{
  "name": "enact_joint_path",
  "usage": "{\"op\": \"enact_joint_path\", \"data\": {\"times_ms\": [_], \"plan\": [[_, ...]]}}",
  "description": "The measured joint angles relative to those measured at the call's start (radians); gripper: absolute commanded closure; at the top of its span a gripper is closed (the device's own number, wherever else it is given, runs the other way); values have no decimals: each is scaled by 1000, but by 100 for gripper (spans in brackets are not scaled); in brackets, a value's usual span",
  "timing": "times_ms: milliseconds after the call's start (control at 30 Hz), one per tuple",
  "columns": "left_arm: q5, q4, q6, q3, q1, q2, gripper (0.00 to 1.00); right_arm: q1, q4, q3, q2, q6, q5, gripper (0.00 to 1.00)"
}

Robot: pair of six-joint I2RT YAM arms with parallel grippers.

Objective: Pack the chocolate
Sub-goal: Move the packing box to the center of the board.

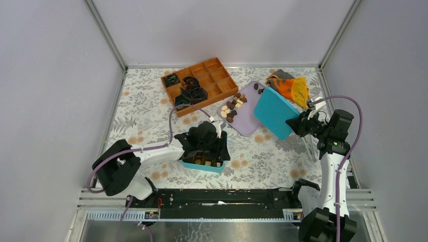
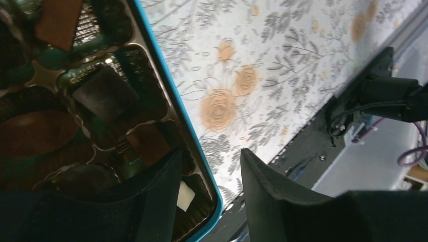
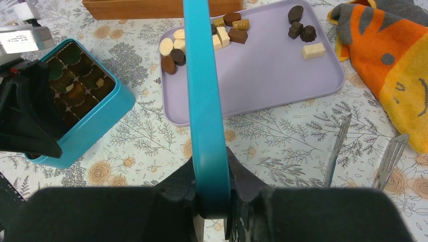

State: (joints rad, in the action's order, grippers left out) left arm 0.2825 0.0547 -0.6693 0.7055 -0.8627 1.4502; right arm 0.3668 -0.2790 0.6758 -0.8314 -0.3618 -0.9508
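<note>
Loose chocolate (image 1: 233, 106) (image 3: 227, 33), dark, brown and cream pieces, lies on a lilac tray (image 1: 247, 121) (image 3: 262, 75). More chocolate pieces (image 2: 103, 93) fill the dark insert of the teal box (image 1: 204, 165) (image 2: 171, 75) (image 3: 96, 113). A cream square (image 2: 185, 196) lies in its corner cell. My left gripper (image 1: 209, 146) (image 2: 212, 151) is low at the box, half open. It straddles the rim, one finger inside and one outside. My right gripper (image 1: 298, 123) (image 3: 210, 156) is shut on the teal lid (image 1: 275, 112) (image 3: 202, 75), held on edge to the tray's right.
A wooden compartment box (image 1: 199, 80) with black paper cups (image 1: 192, 91) stands at the back. An orange and grey cloth (image 1: 292, 86) (image 3: 388, 60) lies at the back right. Metal tongs (image 3: 338, 146) lie near the right arm. The black base rail (image 2: 313, 146) runs along the table's near edge.
</note>
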Motion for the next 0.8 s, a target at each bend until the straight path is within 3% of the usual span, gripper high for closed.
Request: {"op": "enact_joint_path", "data": {"times_ms": [500, 700, 800], "plan": [[126, -197, -72, 198, -92, 237, 44, 1, -2, 0, -26, 0, -12, 100], [88, -236, -27, 169, -93, 90, 38, 1, -24, 0, -48, 5, -47, 100], [37, -250, 34, 87, -90, -110, 25, 1, -31, 5, -60, 13, -82, 100]]}}
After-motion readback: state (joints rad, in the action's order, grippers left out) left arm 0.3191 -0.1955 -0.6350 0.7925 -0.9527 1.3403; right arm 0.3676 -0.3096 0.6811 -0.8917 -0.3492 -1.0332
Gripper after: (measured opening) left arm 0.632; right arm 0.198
